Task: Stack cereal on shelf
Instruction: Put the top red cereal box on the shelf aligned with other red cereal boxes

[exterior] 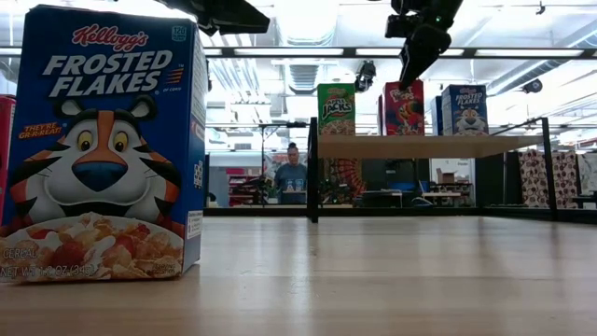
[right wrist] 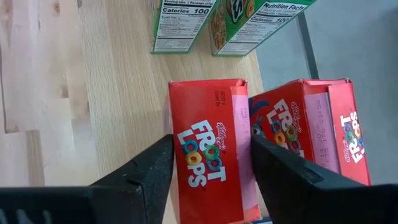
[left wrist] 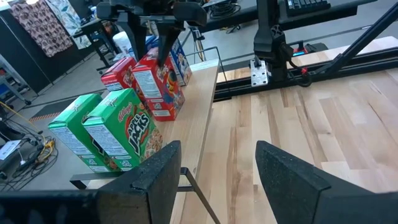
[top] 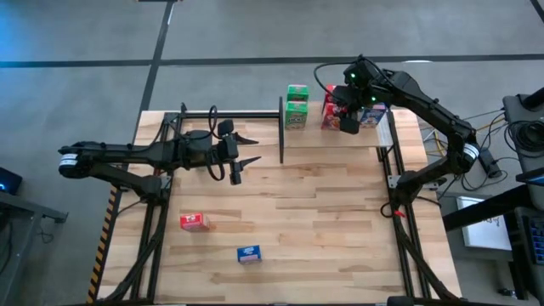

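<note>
**Around the bench: an open workshop hall under strip lights**

Looking past the far edge of the plank tabletop, the hall opens deep, with rows of bright ceiling lights and exposed ducts overhead. A person sits back there at a desk, amid cluttered benches. Patterned cloth hangs at the right. From above, grey concrete floor surrounds the bench, crossed by dark seam lines. Off the right edge stand grey equipment and loose cables; a blue glow marks the left edge. Black-and-yellow hazard tape runs along the left frame.
</note>
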Robot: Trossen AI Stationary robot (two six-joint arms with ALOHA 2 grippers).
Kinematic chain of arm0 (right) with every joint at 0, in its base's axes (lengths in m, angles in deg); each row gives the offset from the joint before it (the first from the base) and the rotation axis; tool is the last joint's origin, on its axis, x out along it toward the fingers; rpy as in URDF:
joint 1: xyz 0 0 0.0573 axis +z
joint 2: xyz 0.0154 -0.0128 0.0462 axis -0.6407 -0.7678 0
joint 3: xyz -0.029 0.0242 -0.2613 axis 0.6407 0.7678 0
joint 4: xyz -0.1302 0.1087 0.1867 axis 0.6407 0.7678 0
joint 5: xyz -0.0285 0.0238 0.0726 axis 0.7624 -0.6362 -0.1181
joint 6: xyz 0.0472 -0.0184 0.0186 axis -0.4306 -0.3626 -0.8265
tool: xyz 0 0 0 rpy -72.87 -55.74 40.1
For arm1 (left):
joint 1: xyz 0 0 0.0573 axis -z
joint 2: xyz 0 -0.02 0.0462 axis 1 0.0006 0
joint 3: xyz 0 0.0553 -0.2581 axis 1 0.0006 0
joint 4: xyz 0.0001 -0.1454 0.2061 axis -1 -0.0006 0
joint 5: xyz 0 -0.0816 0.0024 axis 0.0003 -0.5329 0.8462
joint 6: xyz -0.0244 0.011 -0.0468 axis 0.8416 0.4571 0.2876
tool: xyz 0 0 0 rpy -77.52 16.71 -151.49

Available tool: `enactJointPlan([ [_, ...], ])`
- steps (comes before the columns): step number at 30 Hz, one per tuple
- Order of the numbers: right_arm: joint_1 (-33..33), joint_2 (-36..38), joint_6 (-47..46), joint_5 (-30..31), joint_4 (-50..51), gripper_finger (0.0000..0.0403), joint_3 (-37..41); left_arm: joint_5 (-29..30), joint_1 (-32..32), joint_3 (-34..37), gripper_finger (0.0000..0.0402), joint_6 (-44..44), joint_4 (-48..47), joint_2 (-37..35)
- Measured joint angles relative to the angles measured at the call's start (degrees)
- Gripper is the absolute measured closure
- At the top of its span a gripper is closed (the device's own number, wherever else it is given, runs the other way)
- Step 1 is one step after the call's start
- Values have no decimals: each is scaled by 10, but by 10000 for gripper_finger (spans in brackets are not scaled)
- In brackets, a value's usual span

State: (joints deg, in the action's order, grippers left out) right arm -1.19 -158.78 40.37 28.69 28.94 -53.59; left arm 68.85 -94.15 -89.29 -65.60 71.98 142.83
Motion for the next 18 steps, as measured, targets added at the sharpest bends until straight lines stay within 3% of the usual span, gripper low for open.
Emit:
enactJointPlan([
  [9, 1, 4, -11, 0, -2, 182, -14, 0, 0, 0, 210, 7, -2, 0],
  [18, 23, 11, -56, -17, 10, 186, -63, 0, 0, 0, 210, 20, -17, 0],
])
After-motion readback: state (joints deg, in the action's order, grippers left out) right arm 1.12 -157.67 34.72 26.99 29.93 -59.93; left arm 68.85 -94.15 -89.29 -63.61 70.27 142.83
